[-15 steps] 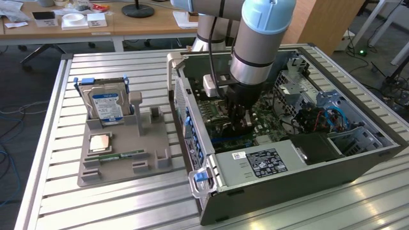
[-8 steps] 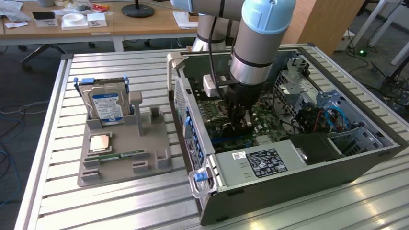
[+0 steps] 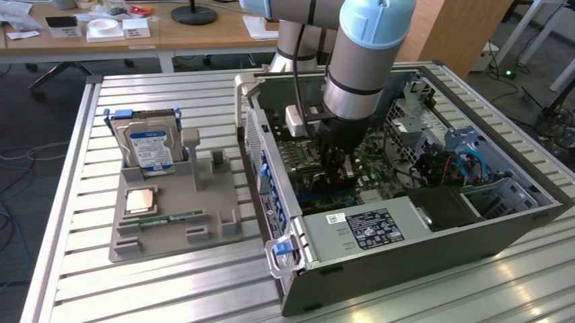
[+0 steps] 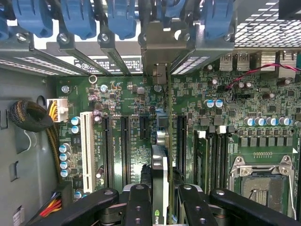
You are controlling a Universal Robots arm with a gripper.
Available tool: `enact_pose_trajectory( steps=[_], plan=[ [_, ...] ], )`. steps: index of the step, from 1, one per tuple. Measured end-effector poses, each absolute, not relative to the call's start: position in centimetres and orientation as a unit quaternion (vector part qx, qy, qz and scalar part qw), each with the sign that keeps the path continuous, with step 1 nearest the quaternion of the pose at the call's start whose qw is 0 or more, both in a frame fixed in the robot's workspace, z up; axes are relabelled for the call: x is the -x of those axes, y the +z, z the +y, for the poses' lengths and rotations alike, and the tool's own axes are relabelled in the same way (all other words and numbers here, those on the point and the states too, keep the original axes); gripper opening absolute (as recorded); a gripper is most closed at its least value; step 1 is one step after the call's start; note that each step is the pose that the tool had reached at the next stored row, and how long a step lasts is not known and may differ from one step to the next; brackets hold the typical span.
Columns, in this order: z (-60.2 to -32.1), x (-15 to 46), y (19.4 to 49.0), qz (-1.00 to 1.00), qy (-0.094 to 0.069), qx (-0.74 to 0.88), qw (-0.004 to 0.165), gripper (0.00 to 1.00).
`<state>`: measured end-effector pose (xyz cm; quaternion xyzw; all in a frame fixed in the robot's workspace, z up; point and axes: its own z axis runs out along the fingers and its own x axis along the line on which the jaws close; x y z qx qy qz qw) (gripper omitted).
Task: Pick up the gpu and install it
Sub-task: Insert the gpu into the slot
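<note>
The gpu [image 4: 160, 162] shows edge-on in the wrist view as a thin card with a silver bracket [image 4: 162, 44] at its far end, against the case's rear slot openings. It stands upright over the motherboard's [image 4: 127, 101] black expansion slots, in line with one of them. My gripper [image 4: 162, 197] is shut on the card, one black finger [image 4: 136, 202] on each side. In the exterior view the gripper [image 3: 339, 165] reaches down inside the open computer case [image 3: 404, 222], low over the motherboard. Whether the card's edge sits in the slot I cannot tell.
On the table at the exterior view's left, a grey holder [image 3: 220, 232] carries a hard drive [image 3: 148, 145], a CPU [image 3: 141, 200] and a RAM stick [image 3: 171, 219]. Inside the case are a power supply [image 3: 378, 232], installed RAM sticks [image 4: 207, 155], an open CPU socket [image 4: 261, 181] and blue slot latches [image 4: 77, 16].
</note>
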<state>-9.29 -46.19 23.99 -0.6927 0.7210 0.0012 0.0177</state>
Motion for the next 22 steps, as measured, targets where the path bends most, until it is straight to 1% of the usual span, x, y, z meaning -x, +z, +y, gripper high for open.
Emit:
enact_pose_trajectory(
  steps=[22],
  plan=[
    [-46.18, 9.31, 23.81, 0.722, 0.001, 0.691, 0.018, 0.27]
  ],
)
